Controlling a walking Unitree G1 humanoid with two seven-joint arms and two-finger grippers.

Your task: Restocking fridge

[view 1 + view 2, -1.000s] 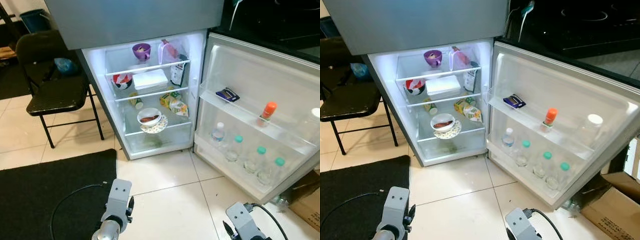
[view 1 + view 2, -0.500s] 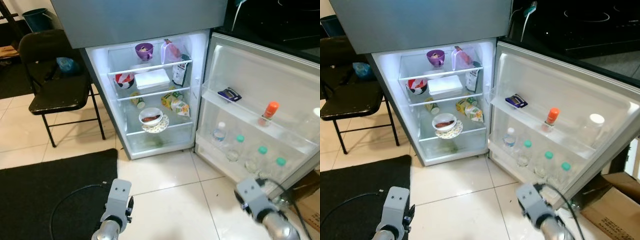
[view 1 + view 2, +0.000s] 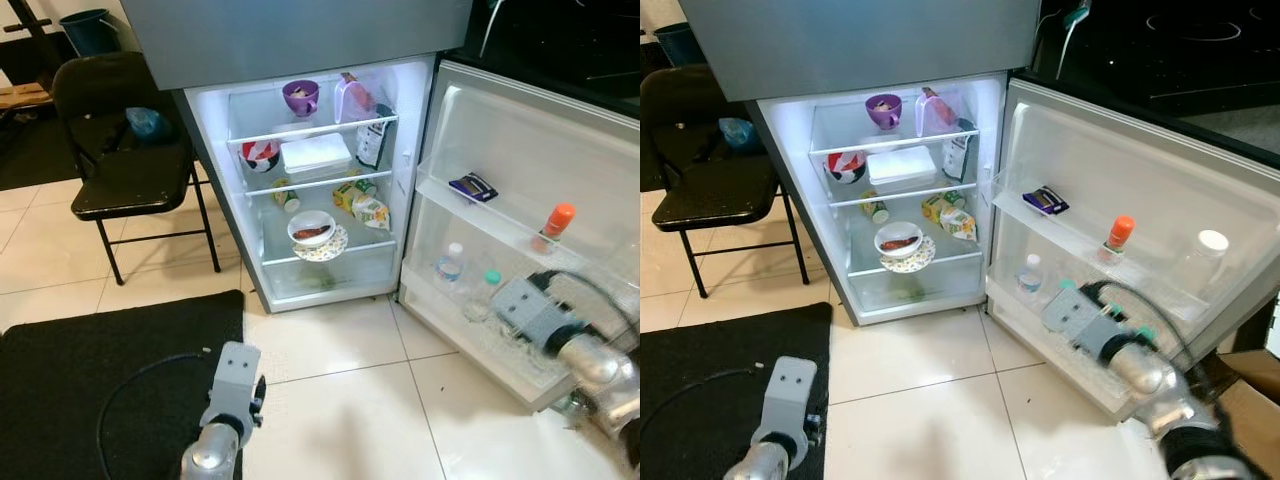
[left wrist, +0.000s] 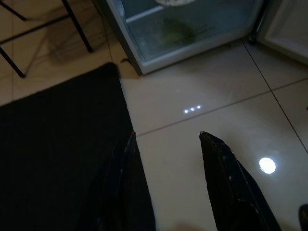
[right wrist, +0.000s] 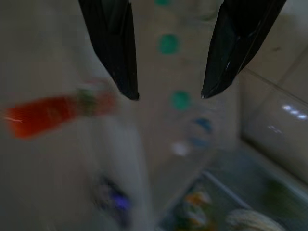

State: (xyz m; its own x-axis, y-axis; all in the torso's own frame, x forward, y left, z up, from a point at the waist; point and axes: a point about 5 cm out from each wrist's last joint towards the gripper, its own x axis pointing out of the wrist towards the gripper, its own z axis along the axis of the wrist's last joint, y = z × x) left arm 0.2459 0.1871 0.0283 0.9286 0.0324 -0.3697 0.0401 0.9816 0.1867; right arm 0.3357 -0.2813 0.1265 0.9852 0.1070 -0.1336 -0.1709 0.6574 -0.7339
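Several green-capped bottles (image 3: 489,290) line the fridge door shelf (image 3: 470,335); right end effector (image 5: 169,96) gapes empty.

left gripper (image 4: 166,137) fingers apart, low | right gripper (image 5: 169,96) fingers apart, raised forward

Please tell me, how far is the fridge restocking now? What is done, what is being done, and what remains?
Done: the fridge door stands open; shelves hold a purple bowl and a plate, and green-capped bottles sit in the lower door rack. In hand: the right gripper, open and empty, points at those bottles by the door; the left gripper hangs open over the floor. Left: neither gripper carries an item, so any further stocking is not yet begun.
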